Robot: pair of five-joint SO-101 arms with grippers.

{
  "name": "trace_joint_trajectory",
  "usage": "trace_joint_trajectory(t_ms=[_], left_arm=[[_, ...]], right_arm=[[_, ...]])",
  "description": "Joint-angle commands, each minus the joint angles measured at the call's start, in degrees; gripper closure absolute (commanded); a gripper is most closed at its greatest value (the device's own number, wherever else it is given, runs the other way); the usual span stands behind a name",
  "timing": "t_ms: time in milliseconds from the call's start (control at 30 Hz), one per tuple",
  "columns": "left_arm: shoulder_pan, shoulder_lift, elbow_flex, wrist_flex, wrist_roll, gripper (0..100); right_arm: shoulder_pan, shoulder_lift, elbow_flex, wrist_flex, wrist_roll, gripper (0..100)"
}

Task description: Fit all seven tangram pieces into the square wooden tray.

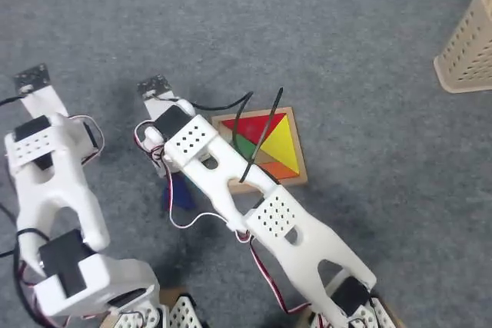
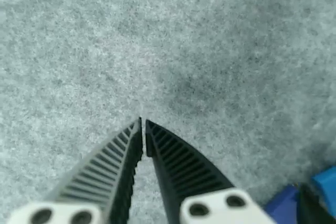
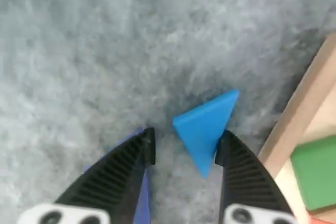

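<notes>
Square wooden tray (image 3: 299, 108) lies near the centre of the tabletop (image 1: 369, 59). Four pieces are visible in it: one red (image 1: 254, 124), one yellow (image 1: 283, 140), one green (image 1: 244, 146) and one orange (image 1: 280, 168). The right arm (image 1: 223, 178) hides part of the tray.

Two blue pieces lie on the tabletop just beside the tray: one light blue triangle (image 3: 206, 124) and one dark blue piece (image 1: 183, 194).

Right gripper (image 3: 185, 148): fingers apart, with a corner of the light blue triangle between them.

Left gripper (image 2: 143, 124): fingers together over bare tabletop.

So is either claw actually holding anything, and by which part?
Nothing is held. The left gripper is shut empty; the right gripper is open, straddling a corner of the light blue triangle on the carpet.
</notes>
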Motion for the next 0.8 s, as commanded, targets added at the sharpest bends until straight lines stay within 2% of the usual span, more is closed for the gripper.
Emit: trace_joint_trajectory(t_ms=[0, 367, 600, 767], left_arm=[[0.35, -3.43, -0.31, -0.79, 0.44, 99], [0.35, -3.34, -0.31, -0.7, 0.44, 99], [0.09, -3.34, -0.31, -0.7, 0.44, 99], [0.09, -3.43, -0.31, -0.7, 0.44, 99]], right_arm=[[2.07, -1.01, -0.44, -3.12, -3.78, 80.5], [3.03, -1.01, -0.35, -4.88, -3.87, 80.7], [5.05, 3.21, -0.7, -4.35, -3.87, 95.7], [5.58, 3.56, -3.43, -1.45, -3.6, 96.0]])
